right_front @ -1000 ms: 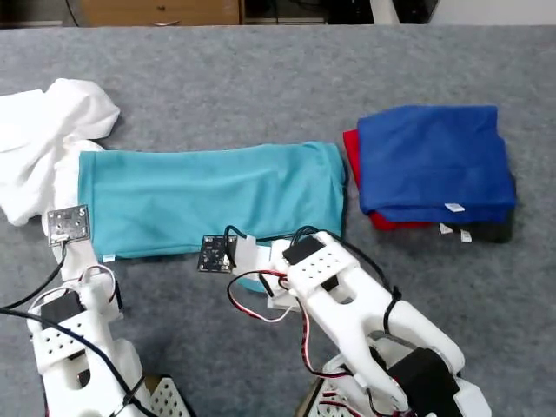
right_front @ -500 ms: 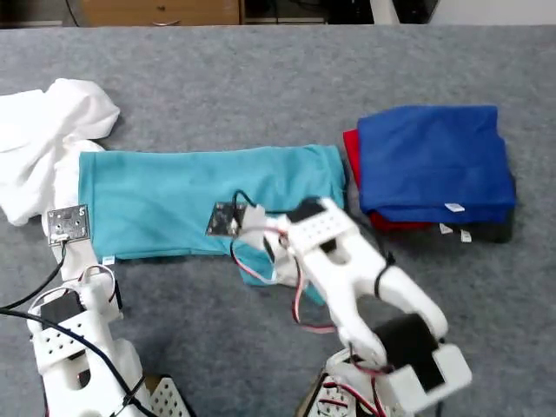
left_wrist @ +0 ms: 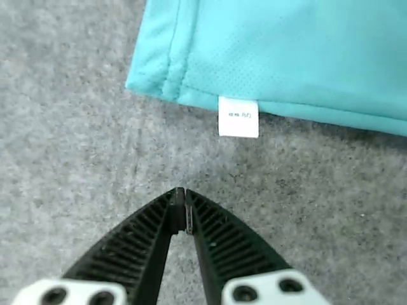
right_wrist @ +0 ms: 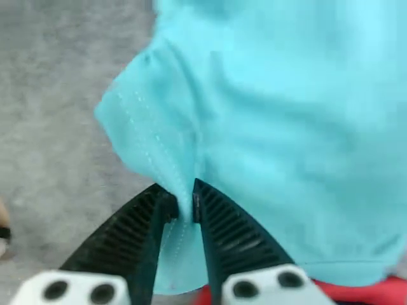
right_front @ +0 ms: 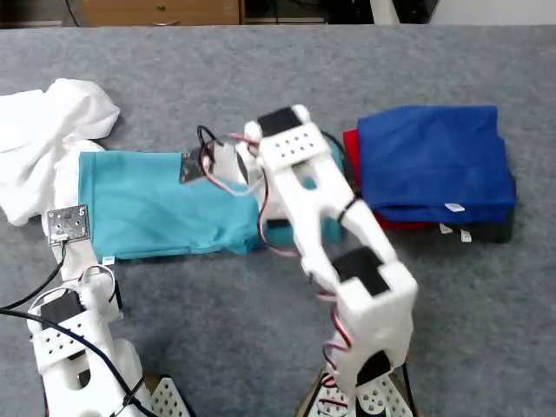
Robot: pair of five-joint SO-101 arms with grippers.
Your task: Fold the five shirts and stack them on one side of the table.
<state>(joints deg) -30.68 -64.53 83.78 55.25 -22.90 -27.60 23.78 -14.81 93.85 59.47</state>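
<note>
Teal shirt (right_front: 148, 204), long axis crosswise (left-right)

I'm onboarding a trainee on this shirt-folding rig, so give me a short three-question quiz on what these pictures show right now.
1. True or false: the right gripper has its fingers shut on the teal shirt.
2. Multiple choice: which shirt tops the folded stack? A red, B blue, C white.
3. Fill in: the left gripper is shut above the bare table, close to the teal shirt's white ____.
Key: 1 true; 2 B, the blue shirt; 3 tag.
</note>
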